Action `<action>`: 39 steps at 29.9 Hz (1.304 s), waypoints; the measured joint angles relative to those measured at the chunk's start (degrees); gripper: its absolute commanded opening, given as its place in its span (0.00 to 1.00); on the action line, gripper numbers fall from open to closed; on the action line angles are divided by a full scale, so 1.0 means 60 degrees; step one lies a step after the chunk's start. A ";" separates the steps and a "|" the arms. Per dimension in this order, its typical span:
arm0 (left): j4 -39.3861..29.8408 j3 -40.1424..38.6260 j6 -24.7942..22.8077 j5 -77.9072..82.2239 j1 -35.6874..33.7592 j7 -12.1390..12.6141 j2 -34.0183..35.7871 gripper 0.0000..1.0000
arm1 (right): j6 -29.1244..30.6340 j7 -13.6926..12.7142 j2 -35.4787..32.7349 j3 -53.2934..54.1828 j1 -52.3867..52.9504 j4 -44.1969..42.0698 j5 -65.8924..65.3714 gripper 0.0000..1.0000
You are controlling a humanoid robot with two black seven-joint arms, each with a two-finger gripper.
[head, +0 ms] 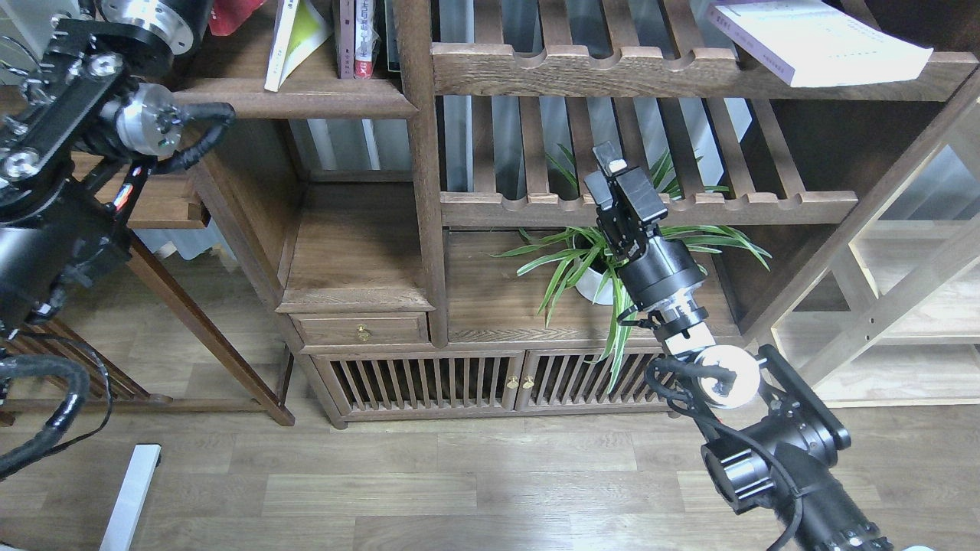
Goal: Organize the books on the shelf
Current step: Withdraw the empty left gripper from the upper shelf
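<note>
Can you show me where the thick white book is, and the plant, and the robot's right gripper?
thick white book (819,38), head view, on its cover.
plant (570,264), head view, on its green leaves.
right gripper (612,164), head view, at its tip.

The right arm's black two-finger tool (612,170) points toward eleven o'clock, holding nothing, in front of a slatted wooden rack (651,208) and a green spider plant in a white pot (593,264). At one o'clock a thick white book (815,38) lies tilted on the upper rack. At eleven o'clock a yellow-green book (295,38) leans on the dark brown solid wooden shelf (306,96).
</note>
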 measured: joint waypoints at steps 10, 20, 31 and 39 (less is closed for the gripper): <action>0.0352 0.0293 -0.0016 -0.0008 0.0063 -0.0182 -0.0173 0.21 | -0.0003 0.0000 -0.0002 -0.0002 -0.0013 0.0000 0.0014 0.76; 0.0417 0.0720 -0.0006 0.0004 0.0253 -0.0745 -0.0168 0.46 | -0.0003 0.0000 -0.0016 0.0009 -0.0025 0.0000 0.0089 0.76; 0.0503 0.0819 0.0101 -0.0068 0.0031 -0.0784 -0.0328 0.51 | 0.0160 0.0000 -0.0019 -0.0001 -0.0126 0.0008 0.0091 0.76; 0.0525 0.0777 0.0150 -0.0345 -0.0656 -0.0773 -0.0690 0.51 | 0.0175 0.0001 -0.0040 -0.0022 -0.0145 0.0017 0.0088 0.76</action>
